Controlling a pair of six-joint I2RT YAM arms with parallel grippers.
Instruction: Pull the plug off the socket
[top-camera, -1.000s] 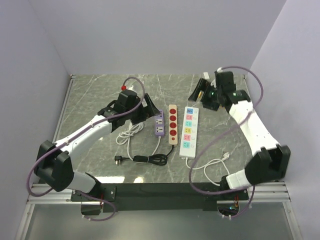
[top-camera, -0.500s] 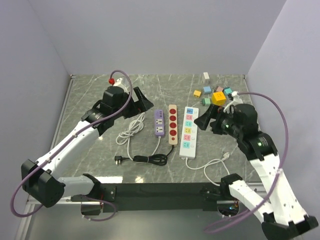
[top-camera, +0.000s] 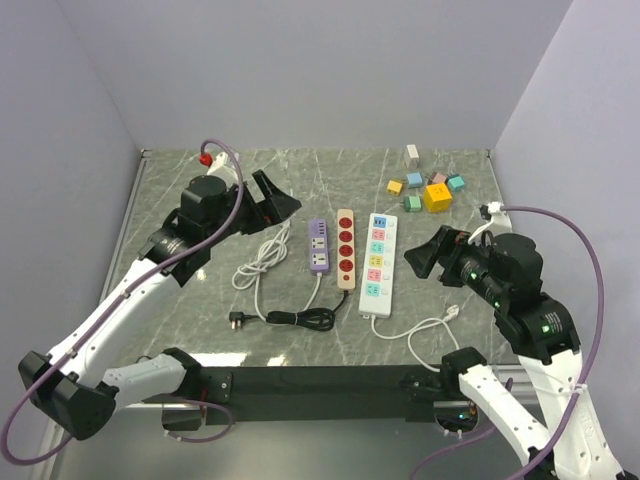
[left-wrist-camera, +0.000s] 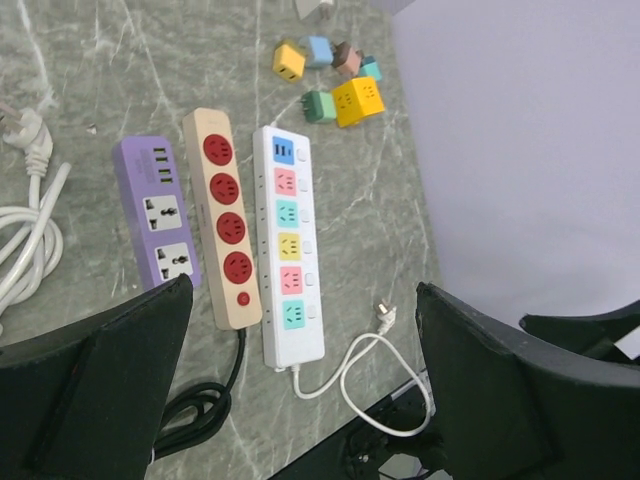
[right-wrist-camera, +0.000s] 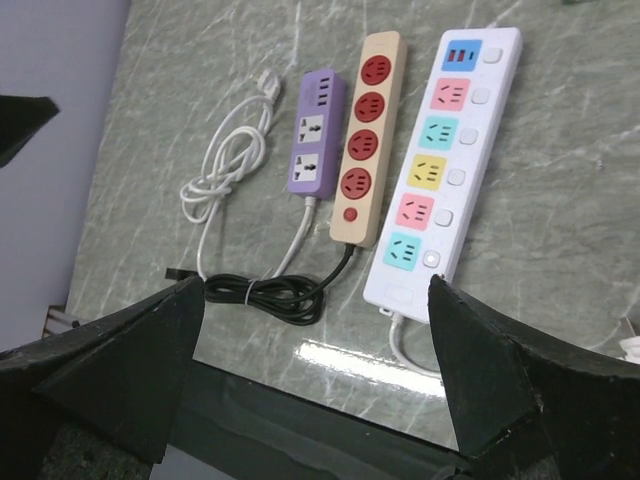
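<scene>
Lower centre of your top view: coiled black cord, white cord. Mid-frame, side by side: purple strip, beige strip, white strip. Your left gripper and right gripper flank them, raised, jaws spread wide, holding nothing. Upper right: plug cubes, loose, well apart from the strips.

The white strip is lying flat; coloured cube plugs are sitting clustered beyond its far end, apart.
</scene>
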